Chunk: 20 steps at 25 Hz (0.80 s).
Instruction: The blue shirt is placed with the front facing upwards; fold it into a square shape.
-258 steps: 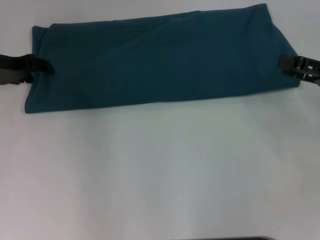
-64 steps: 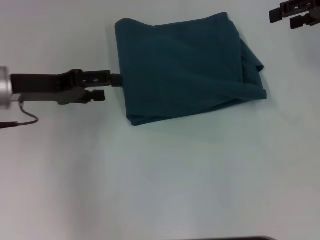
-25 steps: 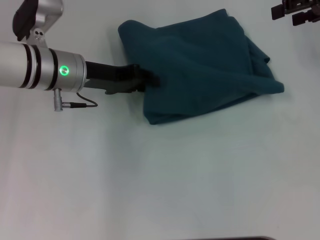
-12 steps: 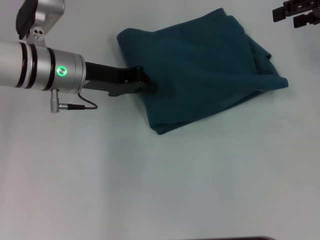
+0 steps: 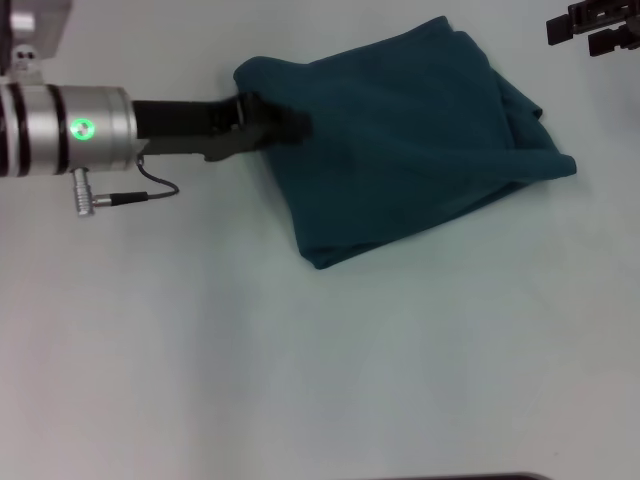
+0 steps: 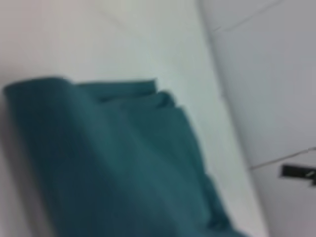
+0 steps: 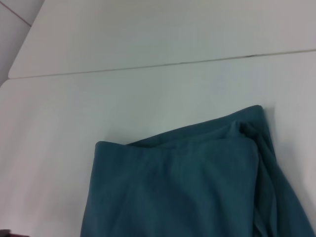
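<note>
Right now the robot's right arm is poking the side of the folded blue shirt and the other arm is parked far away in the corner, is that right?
Not quite. It is the left gripper that hovers above the folded blue shirt, as the head view shows. The right gripper is the one parked off in the far corner, apart from the cloth. The rest is right: the shirt lies folded on the white table.

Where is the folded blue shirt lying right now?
In the head view the blue shirt lies folded on the white table, far side, right of centre, the left pincer at its left edge.
</note>
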Motion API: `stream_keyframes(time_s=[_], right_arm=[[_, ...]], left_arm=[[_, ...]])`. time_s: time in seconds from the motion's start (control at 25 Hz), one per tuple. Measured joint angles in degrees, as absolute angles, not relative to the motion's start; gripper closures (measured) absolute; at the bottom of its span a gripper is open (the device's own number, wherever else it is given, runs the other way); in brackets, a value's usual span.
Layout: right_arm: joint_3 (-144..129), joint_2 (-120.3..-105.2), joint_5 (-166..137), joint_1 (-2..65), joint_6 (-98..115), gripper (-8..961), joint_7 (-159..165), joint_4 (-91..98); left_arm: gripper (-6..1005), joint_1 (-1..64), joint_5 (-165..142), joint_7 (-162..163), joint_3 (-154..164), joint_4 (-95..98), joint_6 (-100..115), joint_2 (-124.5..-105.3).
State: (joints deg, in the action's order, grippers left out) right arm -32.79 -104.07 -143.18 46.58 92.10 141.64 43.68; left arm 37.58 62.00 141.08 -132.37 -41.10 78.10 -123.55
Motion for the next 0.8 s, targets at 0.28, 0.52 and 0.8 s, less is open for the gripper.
stream_keyframes(time_s=[0.28,0.52,0.8], right_arm=[[-32.78,-104.06,-143.07,46.63,92.03,57,141.51,43.8],[-32.78,-104.06,-143.01,46.74,92.01,57,141.52,43.85],[-32.78,-104.11,-143.02,47.08,92.06,57,141.6,43.86]], left_arm=[[834,35.97,63.52,143.09,-133.57,-40.29,78.55,-122.5],[556,36.18,60.35,146.36,-131.04,-40.21,77.38,-122.94],[163,37.23,58.51,150.63,-126.53,-39.69,71.21,-123.78]])
